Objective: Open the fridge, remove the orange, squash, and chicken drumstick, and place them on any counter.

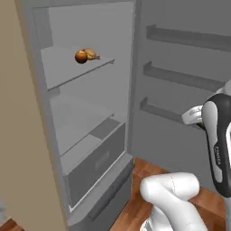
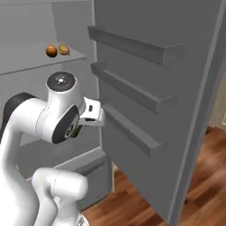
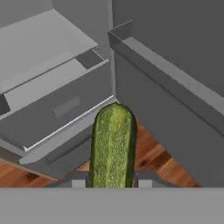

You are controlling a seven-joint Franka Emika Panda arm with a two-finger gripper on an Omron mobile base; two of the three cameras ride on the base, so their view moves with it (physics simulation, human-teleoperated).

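The fridge stands open, its door swung out to the right. On its upper shelf the round orange lies against the golden-brown chicken drumstick; from the right base they are the orange and the drumstick. In the hand view my gripper is shut on the dark green squash, which sticks out lengthwise between the fingertips, in front of the lower fridge and above the floor. The counter is out of view.
Three door shelves jut from the inside of the door, close to my hand. Lower drawers fill the fridge's bottom. A beige panel flanks the fridge on the left. Wooden floor lies below.
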